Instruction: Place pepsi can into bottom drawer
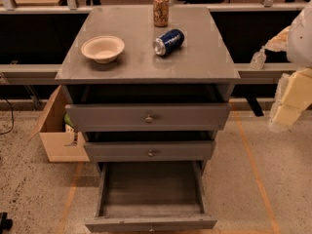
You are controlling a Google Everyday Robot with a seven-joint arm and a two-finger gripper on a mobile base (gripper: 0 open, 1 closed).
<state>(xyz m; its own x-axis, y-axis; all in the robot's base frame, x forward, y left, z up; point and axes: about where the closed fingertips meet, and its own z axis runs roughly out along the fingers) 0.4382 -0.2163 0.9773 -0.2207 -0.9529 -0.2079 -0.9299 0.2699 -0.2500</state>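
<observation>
The pepsi can (168, 41) lies on its side on the grey cabinet top (146, 62), right of centre, its silver end facing front left. The bottom drawer (150, 194) is pulled out wide and shows an empty inside. My gripper (259, 58) hangs off the right side of the cabinet, well above the height of the top, well apart from the can. The white and cream arm (292, 91) fills the right edge of the view.
A tan patterned can (161, 9) stands upright at the back of the top. A beige bowl (102, 48) sits at the left. The two upper drawers (148, 117) (150, 151) are slightly out. A cardboard box (57, 130) stands on the floor at the left.
</observation>
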